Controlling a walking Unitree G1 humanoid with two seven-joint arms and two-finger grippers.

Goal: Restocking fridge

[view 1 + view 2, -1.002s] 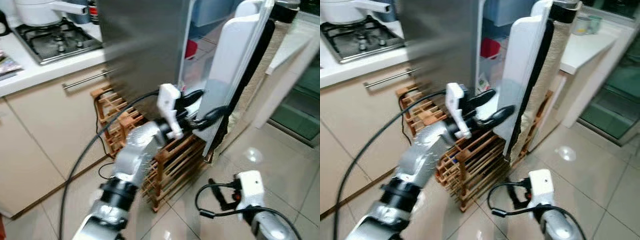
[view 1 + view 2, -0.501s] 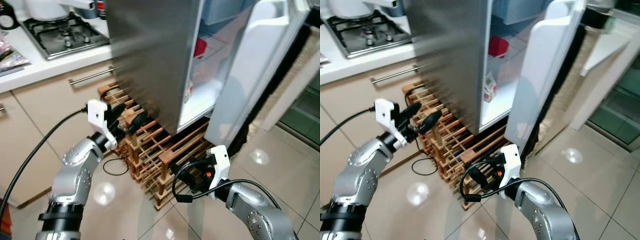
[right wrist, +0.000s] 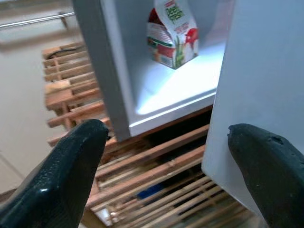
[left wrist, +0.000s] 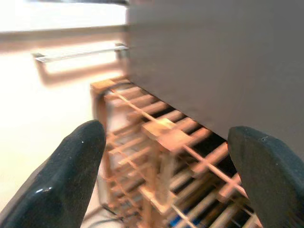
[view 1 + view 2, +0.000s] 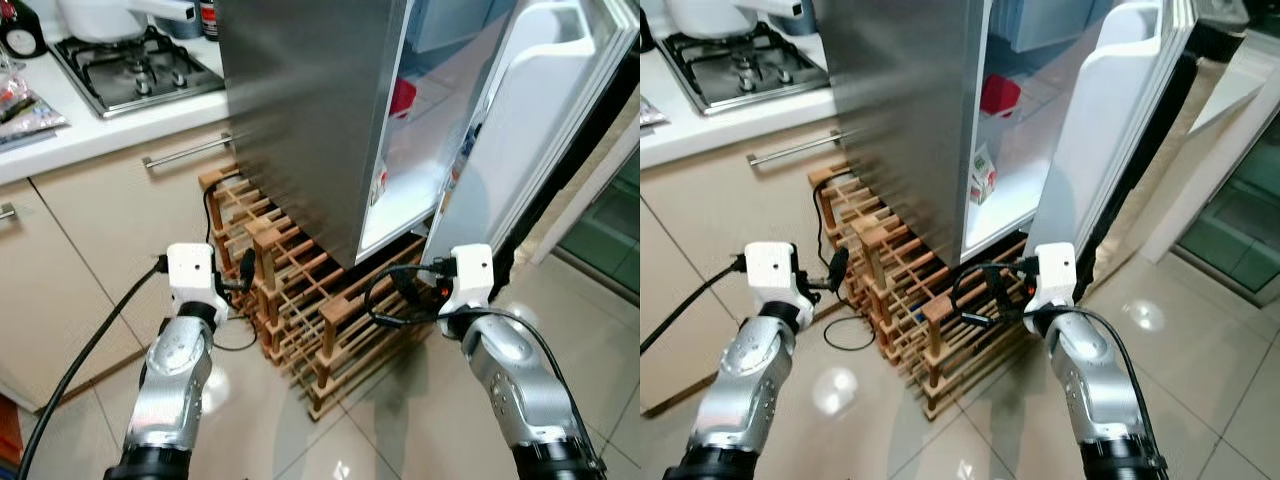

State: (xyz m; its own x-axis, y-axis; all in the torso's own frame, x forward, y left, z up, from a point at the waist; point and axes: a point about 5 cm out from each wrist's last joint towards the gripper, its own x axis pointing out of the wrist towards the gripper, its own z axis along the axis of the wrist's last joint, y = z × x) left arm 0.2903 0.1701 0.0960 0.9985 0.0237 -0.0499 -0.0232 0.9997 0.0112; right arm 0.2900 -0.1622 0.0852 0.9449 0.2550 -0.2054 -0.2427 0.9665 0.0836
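Currently the fridge (image 5: pixel 300 110) is standing with its door (image 5: pixel 520 130) swung wider than a second ago, when the left tool (image 4: pixel 161 175) was reaching at the door edge. Both tools are now hanging low, spread wide and empty, the right tool (image 3: pixel 166 175) facing the carton (image 3: pixel 172 33) near the front edge of the bottom shelf (image 3: pixel 175 90). Access is clear for restocking; nothing is being carried yet.

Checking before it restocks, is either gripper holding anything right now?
No. The left gripper and right gripper are both open and empty, near the wooden rack.
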